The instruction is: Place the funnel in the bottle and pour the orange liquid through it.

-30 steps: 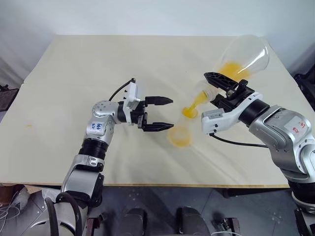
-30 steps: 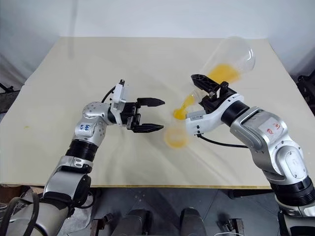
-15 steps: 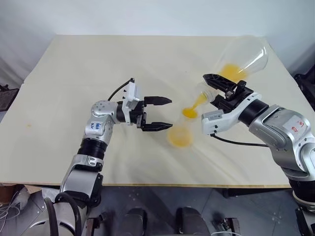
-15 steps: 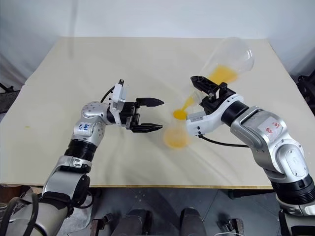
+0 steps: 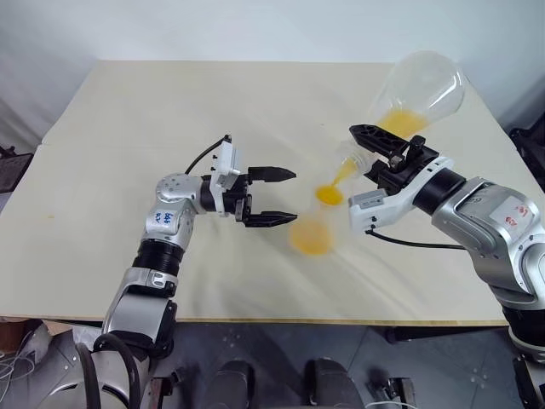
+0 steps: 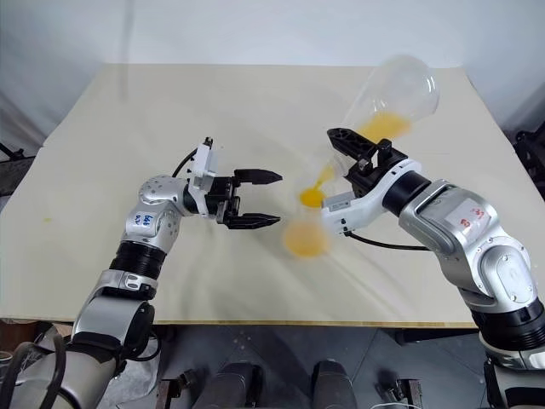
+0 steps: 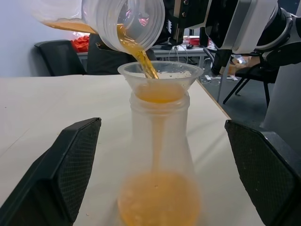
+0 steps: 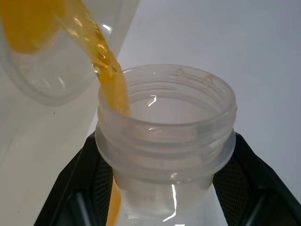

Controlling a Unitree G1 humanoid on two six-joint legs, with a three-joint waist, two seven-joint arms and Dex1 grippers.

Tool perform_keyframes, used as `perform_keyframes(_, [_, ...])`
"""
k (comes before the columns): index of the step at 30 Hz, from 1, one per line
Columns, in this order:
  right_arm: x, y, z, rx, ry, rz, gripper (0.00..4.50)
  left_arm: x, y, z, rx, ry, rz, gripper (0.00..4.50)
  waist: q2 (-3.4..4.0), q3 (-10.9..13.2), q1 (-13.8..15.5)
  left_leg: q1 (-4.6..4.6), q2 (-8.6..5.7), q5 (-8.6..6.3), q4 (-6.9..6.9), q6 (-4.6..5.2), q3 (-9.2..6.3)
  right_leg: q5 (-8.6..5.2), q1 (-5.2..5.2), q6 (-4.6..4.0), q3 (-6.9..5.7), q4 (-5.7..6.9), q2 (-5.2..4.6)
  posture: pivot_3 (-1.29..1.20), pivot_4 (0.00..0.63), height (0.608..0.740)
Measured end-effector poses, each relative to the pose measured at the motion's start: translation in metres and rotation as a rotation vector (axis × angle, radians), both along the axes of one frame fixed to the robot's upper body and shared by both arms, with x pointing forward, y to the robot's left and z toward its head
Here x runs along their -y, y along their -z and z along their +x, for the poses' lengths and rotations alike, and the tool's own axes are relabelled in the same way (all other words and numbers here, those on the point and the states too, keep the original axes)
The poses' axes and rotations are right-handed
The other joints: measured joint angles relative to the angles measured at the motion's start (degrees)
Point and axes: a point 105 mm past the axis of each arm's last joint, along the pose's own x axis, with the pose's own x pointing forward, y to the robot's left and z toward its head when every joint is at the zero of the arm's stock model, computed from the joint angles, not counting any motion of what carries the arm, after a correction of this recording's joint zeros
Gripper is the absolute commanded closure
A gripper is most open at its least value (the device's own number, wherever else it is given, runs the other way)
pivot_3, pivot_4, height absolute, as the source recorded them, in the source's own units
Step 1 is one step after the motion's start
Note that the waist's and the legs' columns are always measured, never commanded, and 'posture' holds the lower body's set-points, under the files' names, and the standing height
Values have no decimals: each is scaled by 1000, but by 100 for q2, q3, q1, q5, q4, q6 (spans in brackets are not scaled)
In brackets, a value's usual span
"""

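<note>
Left gripper [image 5: 284, 196] at table [image 5: 128, 128] centre, fingers spread wide, pointing toward 3 o'clock, holding nothing, unmoved since a second ago. Just off its fingertips at 3 o'clock stands the bottle [image 7: 159, 169], upright, orange liquid [image 7: 159, 207] pooled in its base. The funnel [image 7: 160, 82] sits in the bottle neck, cone part full of orange. Pool level looks a little higher than before. At 2 o'clock of the bottle, right gripper [image 5: 377, 156] is clamped on the neck of a large clear flask [image 5: 419, 89], tipped mouth-down over the funnel; a thin orange stream runs from the mouth into the cone. Versus earlier frame: flask base tipped slightly steeper, less orange left inside it.
</note>
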Motion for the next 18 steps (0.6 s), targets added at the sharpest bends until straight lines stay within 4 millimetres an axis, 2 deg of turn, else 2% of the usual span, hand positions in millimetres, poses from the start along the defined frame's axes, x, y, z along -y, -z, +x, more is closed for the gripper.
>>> perform_keyframes(18, [1, 0, 2, 11, -11, -11, 2041, -4, 0, 1, -4, -10, 10, 0, 0, 0, -2, 0, 0, 0, 1, 0, 0, 0, 0, 0, 0, 2, 0, 0, 150, 740])
